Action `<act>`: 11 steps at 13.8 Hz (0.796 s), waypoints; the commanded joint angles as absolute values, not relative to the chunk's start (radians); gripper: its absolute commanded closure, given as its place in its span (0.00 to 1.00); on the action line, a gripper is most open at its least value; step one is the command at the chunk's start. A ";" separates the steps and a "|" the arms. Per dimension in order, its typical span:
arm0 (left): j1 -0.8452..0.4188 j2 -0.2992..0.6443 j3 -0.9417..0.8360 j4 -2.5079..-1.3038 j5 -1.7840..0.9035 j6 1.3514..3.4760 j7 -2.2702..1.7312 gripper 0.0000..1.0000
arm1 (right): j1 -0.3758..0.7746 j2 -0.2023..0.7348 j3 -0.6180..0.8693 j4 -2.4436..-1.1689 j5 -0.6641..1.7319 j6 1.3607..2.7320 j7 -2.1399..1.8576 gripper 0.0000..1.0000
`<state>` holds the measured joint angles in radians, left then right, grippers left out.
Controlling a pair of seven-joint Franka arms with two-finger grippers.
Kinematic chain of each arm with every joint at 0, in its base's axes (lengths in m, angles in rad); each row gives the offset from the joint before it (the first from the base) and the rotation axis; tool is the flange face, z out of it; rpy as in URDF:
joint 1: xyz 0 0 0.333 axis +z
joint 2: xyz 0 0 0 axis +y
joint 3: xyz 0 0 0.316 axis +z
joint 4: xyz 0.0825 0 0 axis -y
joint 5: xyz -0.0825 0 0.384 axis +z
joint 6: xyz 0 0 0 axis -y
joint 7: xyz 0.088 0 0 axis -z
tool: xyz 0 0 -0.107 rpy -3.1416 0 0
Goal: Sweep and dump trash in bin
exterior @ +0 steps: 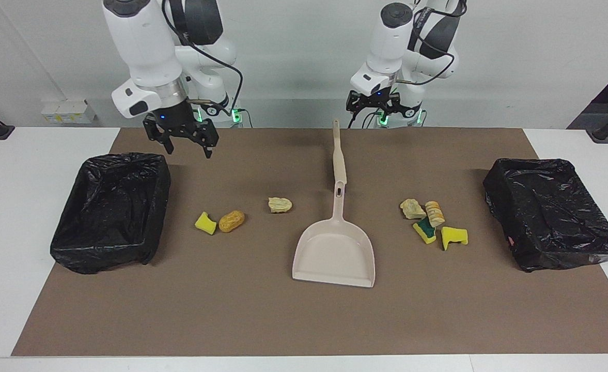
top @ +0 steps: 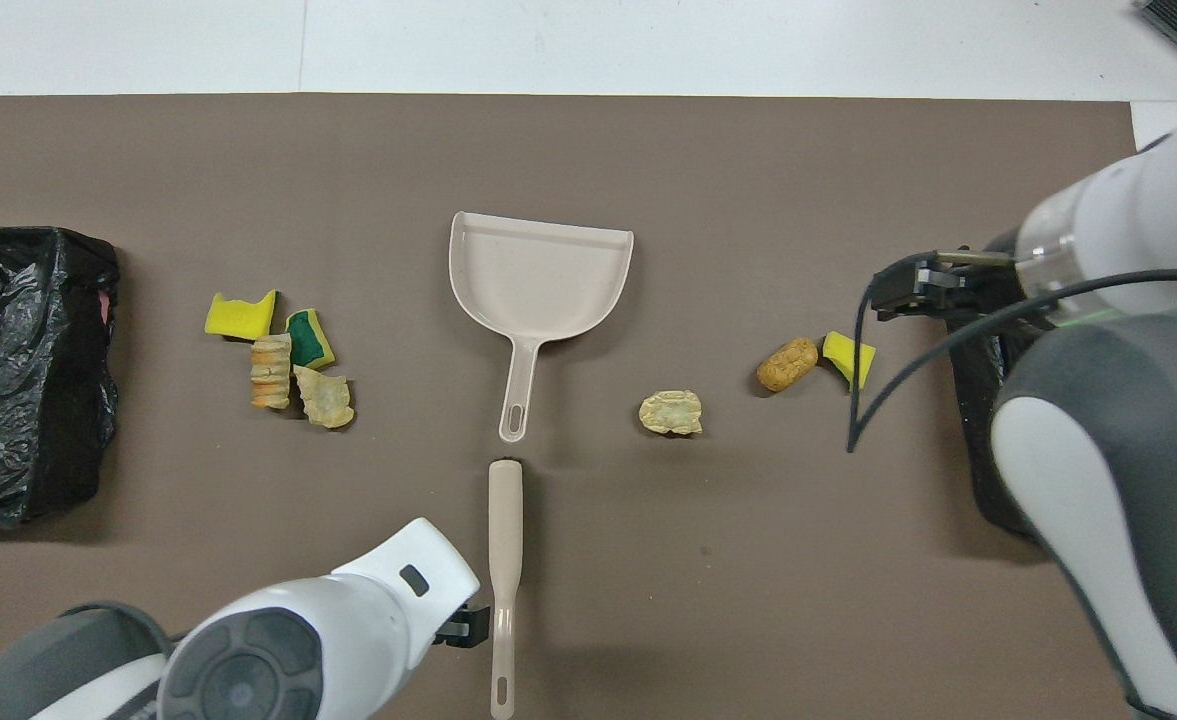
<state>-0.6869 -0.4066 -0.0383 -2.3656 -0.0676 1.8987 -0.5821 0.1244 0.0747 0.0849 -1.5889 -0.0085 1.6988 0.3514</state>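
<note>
My left pincer (exterior: pixel 377 106), open and empty, hangs at top centre beside the brush (exterior: pixel 338 155); my right pincer (exterior: pixel 182 139) gapes empty too. The trash (exterior: pixel 433 223) looks light and spongy, so I'd grip the stiff handle and sweep gently.

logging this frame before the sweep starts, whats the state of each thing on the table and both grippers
dustpan: flat on the mat, empty
brush: lying flat, nearer to the robots than the dustpan, not held
trash: seven bits loose on the mat, unswept
bin at left arm's end: lined with a black bag
bin at right arm's end: lined with a black bag
left gripper: open, empty, raised beside the brush handle
right gripper: open, empty, raised over the mat
</note>
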 commanded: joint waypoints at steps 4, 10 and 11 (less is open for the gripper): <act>-0.917 -0.286 -0.018 -2.543 -0.074 2.202 -0.794 0.00 | 0.319 0.377 0.086 -1.301 -0.054 1.732 0.602 0.00; -0.933 -0.267 -0.018 -2.569 -0.074 2.237 -0.796 0.14 | 0.491 0.581 0.078 -1.211 -0.057 1.868 0.764 0.00; -0.933 -0.265 -0.017 -2.569 -0.074 2.235 -0.795 0.43 | 0.524 0.624 0.074 -1.181 -0.063 1.888 0.781 0.00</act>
